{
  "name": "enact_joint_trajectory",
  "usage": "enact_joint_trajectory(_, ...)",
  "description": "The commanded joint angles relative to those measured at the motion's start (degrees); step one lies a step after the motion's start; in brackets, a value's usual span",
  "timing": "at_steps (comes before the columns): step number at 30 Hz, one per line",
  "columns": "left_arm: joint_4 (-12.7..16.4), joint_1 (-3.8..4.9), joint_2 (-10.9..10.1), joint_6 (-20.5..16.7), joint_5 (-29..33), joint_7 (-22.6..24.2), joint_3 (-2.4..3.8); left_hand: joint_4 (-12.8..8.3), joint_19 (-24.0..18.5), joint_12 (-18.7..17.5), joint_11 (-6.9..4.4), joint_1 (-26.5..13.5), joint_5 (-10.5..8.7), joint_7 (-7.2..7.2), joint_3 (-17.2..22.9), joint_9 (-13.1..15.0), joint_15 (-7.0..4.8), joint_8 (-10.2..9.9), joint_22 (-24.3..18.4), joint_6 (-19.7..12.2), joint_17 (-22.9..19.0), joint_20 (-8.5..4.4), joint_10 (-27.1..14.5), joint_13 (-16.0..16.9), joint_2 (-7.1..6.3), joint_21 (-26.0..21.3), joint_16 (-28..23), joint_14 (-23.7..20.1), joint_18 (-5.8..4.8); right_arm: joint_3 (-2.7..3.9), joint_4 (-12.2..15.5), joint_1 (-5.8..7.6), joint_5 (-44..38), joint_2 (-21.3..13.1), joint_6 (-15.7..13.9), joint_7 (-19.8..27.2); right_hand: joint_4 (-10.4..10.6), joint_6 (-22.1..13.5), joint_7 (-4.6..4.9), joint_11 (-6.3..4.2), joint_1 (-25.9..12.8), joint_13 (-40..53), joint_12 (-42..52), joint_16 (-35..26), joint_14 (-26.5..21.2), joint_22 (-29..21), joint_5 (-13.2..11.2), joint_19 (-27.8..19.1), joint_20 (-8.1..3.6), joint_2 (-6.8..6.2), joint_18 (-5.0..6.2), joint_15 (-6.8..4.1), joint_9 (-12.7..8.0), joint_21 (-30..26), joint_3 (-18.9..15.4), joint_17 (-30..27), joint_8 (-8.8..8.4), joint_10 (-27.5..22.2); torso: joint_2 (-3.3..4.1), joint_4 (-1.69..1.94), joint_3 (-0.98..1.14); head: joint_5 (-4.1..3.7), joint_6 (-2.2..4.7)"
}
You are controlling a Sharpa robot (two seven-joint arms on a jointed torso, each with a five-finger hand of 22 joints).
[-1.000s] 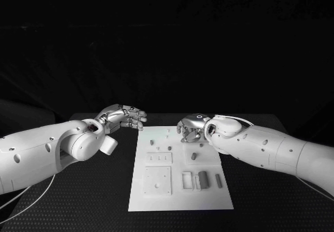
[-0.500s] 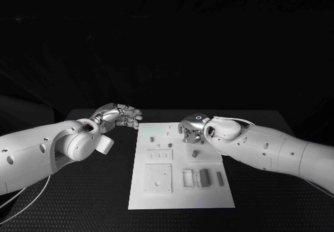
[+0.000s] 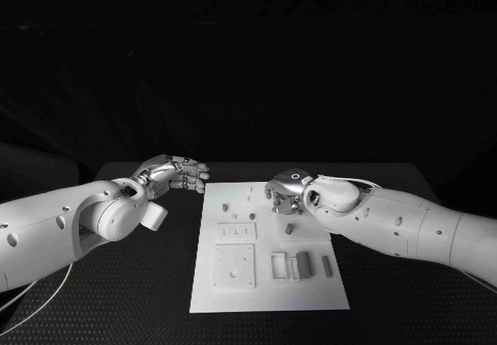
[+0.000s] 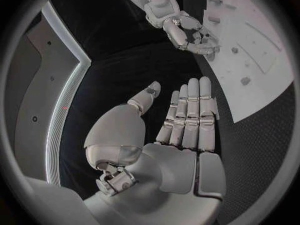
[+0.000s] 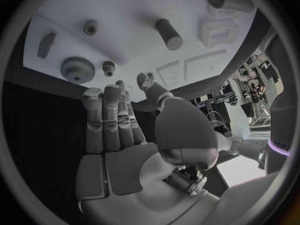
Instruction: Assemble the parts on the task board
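Observation:
The white task board (image 3: 269, 295) lies in the middle of the black table. On it are a short grey peg (image 3: 289, 229), a dark block (image 3: 304, 261), a grey bar (image 3: 327, 266) and small studs (image 3: 253, 215). My right hand (image 3: 285, 194) hovers over the board's far right part and holds nothing. The right wrist view has its fingers (image 5: 109, 120) extended towards a large gear (image 5: 78, 68), a small gear (image 5: 109, 66) and the peg (image 5: 169, 34). My left hand (image 3: 176, 175) hangs over bare table beside the board's far left corner, its fingers (image 4: 190, 112) straight and holding nothing.
A square white plate (image 3: 235, 267) and a white frame (image 3: 278, 266) sit on the near half of the board. Black table (image 3: 124, 287) lies on both sides of the board. The left wrist view shows my right hand (image 4: 187, 30) at the board's edge (image 4: 250, 92).
My left hand has drawn back a little to the left, away from the board's far corner. The right hand has hardly moved.

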Motion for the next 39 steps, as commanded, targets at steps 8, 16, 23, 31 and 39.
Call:
enact_joint_trajectory(8, 0.0, 0.08, 0.4, 0.0, 0.4, 0.6, 0.05, 0.0, 0.0, -0.3, 0.27, -0.2, 0.05, 0.04, -0.3, -0.1, 0.16, -0.2, -0.1, 0.0, 0.1, -0.61, 0.3, -0.1, -0.34, -0.3, -0.4, 0.2, 0.59, 0.04, -1.4, 0.06, -2.4, 0.5, -0.1, -2.8, 0.1, 0.2, 0.04, 1.43, -1.0, -0.5, -2.1, 1.6, 0.6, 1.5, 0.1, 0.2, -0.46, -0.48, 7.62, 0.67, -0.4, 1.9, 0.0, 0.8, -0.58, -2.5, 0.39, 0.11, -0.02, -0.06, 0.00)
enact_joint_trajectory(16, -0.1, 0.08, 0.5, 0.1, 0.4, 0.5, 0.05, 0.0, 0.0, -0.4, 0.28, -0.2, 0.05, 0.05, -0.4, -0.1, 0.16, -0.2, -0.1, 0.0, 0.2, -0.65, 0.4, -0.1, -0.34, -0.3, -0.4, 0.2, 0.54, 0.09, -2.4, 0.17, -1.8, 0.5, 1.5, -2.5, 0.1, -1.1, -0.48, 2.45, -1.6, -1.4, -4.2, 2.2, 0.1, 1.4, 0.1, -0.5, -0.67, -0.41, 7.62, 1.63, -1.1, 2.9, 0.6, 0.9, -1.57, -4.9, 0.82, 0.25, -0.09, -0.05, 0.03)
enact_joint_trajectory(23, 0.0, 0.11, 0.4, -0.1, 0.4, 0.3, 0.06, 0.1, 0.1, -0.6, 0.32, -0.4, 0.05, 0.09, -0.5, -0.2, 0.18, -0.3, -0.2, -0.1, 0.3, -0.73, 0.3, -0.1, -0.38, -0.4, -0.6, 0.2, 0.43, 0.08, -3.5, 0.15, -0.9, 1.4, 2.0, -2.0, 0.2, -1.0, -0.67, 2.59, -1.5, -1.6, -4.6, 2.5, 0.0, 1.3, 0.1, -0.7, -0.73, 0.78, 7.62, 1.78, -1.3, 3.2, 1.1, 0.9, -1.55, -4.9, 1.06, 0.13, -0.01, 0.02, -0.06)
enact_joint_trajectory(31, 0.0, 0.13, 0.4, 0.0, 0.4, 0.3, 0.06, 0.2, 0.1, -0.8, 0.37, -0.6, 0.05, 0.16, -0.5, -0.2, 0.20, -0.5, -0.2, -0.3, 0.4, -0.85, 0.3, -0.2, -0.18, -0.5, -0.7, 0.2, 0.27, 0.09, -4.7, 0.15, -0.6, 1.4, 1.8, -2.2, 0.1, -0.7, -0.69, 2.56, -2.4, -1.7, -4.8, 2.9, -0.1, 1.3, 0.1, -0.9, -0.71, 3.72, 7.62, 1.76, -1.4, 3.7, 1.3, 0.9, -1.50, -4.5, 1.17, 0.24, -0.07, -0.01, -0.18)
enact_joint_trajectory(39, 0.0, 0.15, 0.4, 0.0, 0.4, 0.3, 0.06, 0.2, 0.1, -1.0, 0.37, -0.8, 0.05, 0.16, -0.5, -0.2, 0.21, -0.5, -0.2, -0.2, 0.4, -0.92, 0.4, -0.2, -0.14, -0.6, -0.8, 0.2, 0.18, 0.09, -4.6, 0.16, -0.6, 1.4, 2.3, -2.1, 0.0, -0.5, -0.61, 2.55, -2.4, -1.8, -4.9, 3.0, -0.2, 1.3, 0.1, -1.1, -0.76, 4.15, 7.62, 1.75, -1.5, 3.8, 1.4, 0.9, -1.38, -4.4, 1.44, 0.17, -0.04, -0.01, -0.23)
